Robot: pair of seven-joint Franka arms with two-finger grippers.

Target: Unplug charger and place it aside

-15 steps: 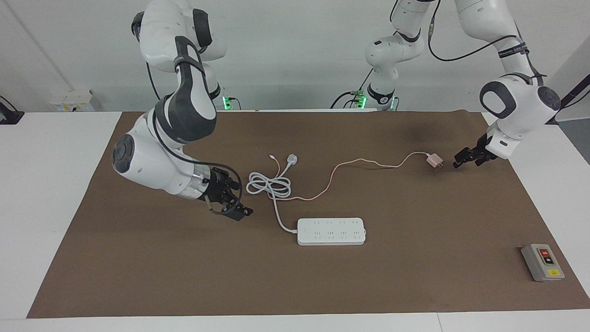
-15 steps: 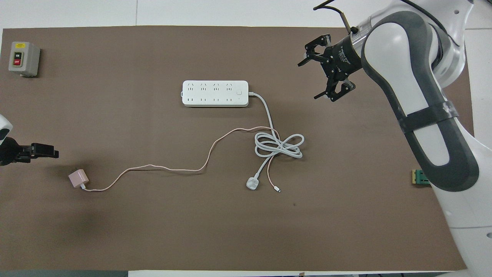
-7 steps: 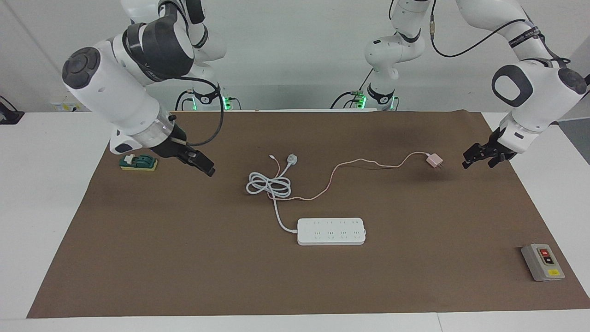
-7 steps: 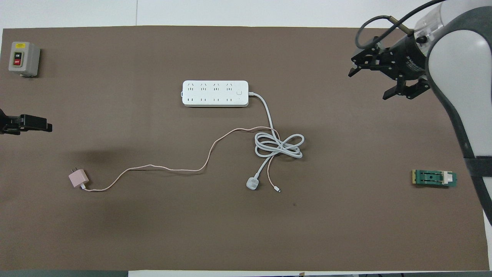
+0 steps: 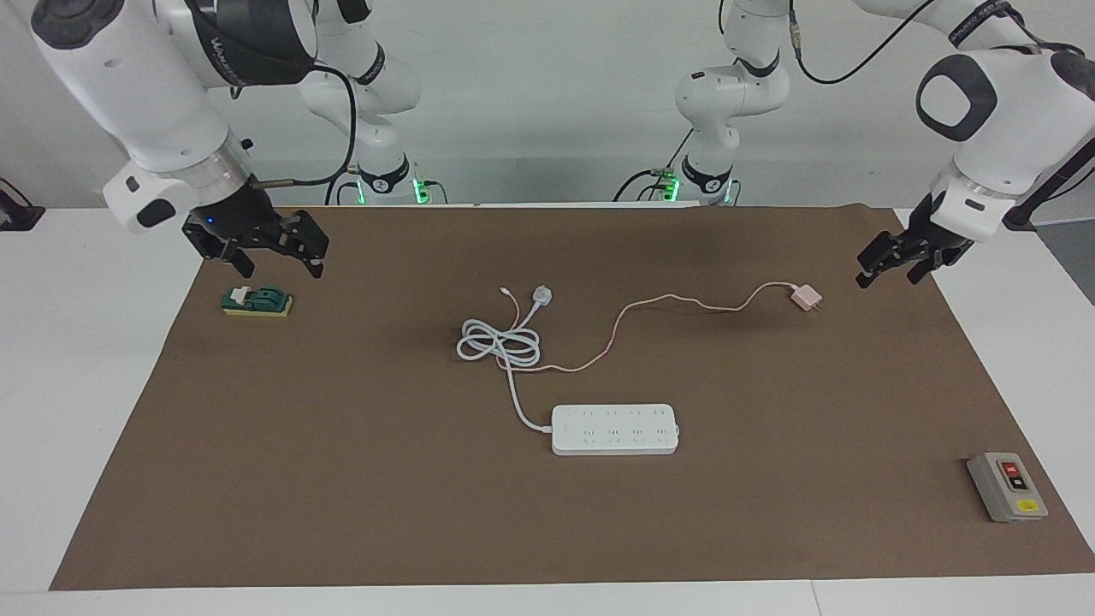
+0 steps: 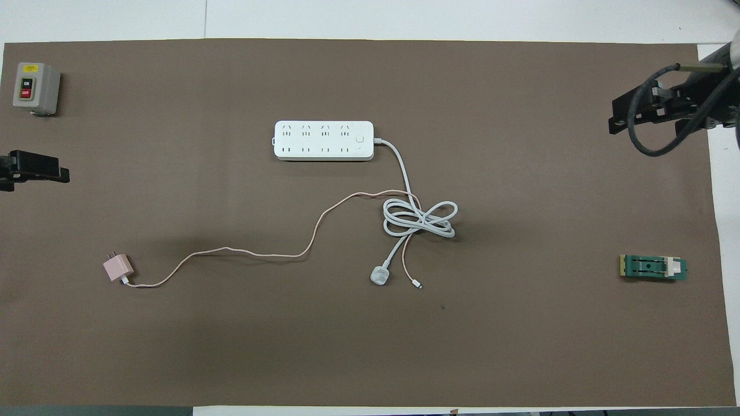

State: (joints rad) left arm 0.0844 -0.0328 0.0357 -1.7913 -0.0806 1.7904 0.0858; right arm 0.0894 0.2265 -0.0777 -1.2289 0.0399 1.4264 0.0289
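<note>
The pale-pink charger (image 5: 804, 297) lies on the brown mat (image 5: 342, 479) toward the left arm's end, unplugged, prongs free; it also shows in the overhead view (image 6: 118, 268). Its thin pink cable (image 5: 676, 299) runs to the coiled white cord (image 5: 500, 344). The white power strip (image 5: 614, 429) lies mid-mat with nothing plugged into its sockets (image 6: 324, 140). My left gripper (image 5: 890, 263) is open and empty, raised over the mat's edge, apart from the charger. My right gripper (image 5: 278, 255) is open and empty, raised over the mat's edge at the right arm's end.
A grey switch box (image 5: 1008, 486) sits at the mat's corner toward the left arm's end, farther from the robots. A small green and white block (image 5: 257, 301) lies on the mat toward the right arm's end. A round white plug (image 5: 541, 296) ends the thick cord.
The right gripper rose and swung from beside the power strip to the right arm's end of the mat, uncovering the green block. The left gripper lifted away from the charger, which stayed put.
</note>
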